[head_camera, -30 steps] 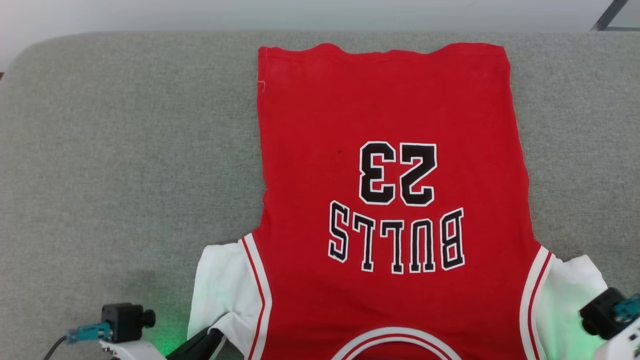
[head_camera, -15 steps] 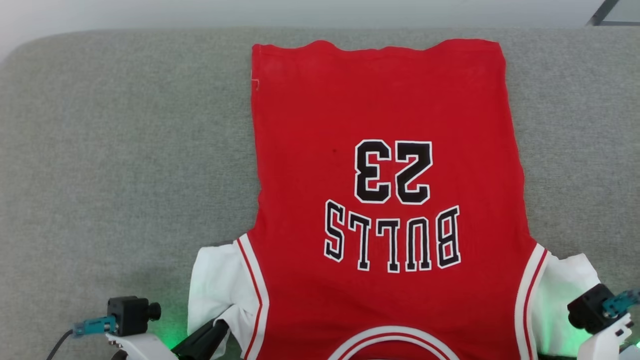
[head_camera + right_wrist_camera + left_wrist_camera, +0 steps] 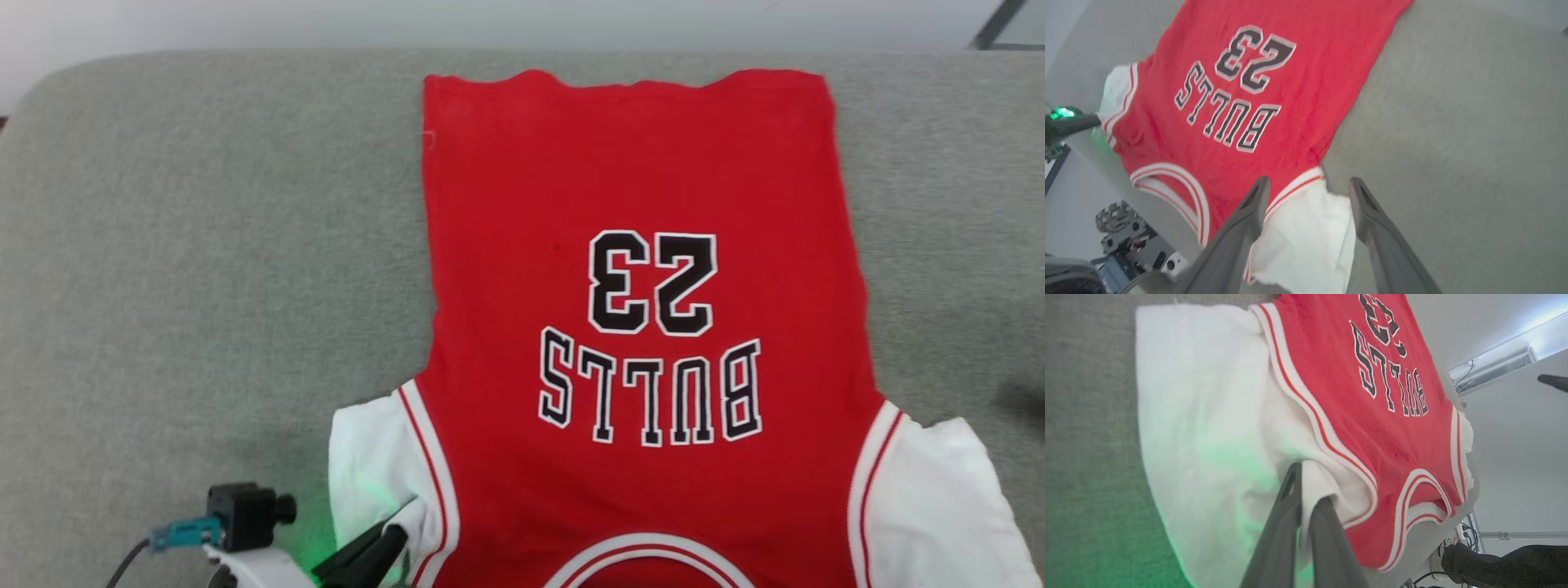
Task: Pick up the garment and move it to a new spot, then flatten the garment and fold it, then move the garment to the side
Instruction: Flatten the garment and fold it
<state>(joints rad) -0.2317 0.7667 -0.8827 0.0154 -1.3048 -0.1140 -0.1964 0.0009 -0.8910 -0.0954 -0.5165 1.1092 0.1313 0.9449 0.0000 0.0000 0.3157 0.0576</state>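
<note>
Near bottom edge, garment [image 3: 637, 163] cropped — left jaws pinch sleeve, right jaws spread.

Wide bare stretch of grey padded surface [image 3: 204, 245] left of the garment [image 3: 637, 180], free to pass. Narrower bare strip on its right, thin strip past the far hem. Near-left corner blocked: left gripper [image 3: 398, 535] pinched on the white sleeve [image 3: 367, 457], wrist camera [image 3: 245, 514] just beside. Right gripper [image 3: 1308, 181], fingers spread, over the other sleeve [image 3: 1306, 241].
</note>
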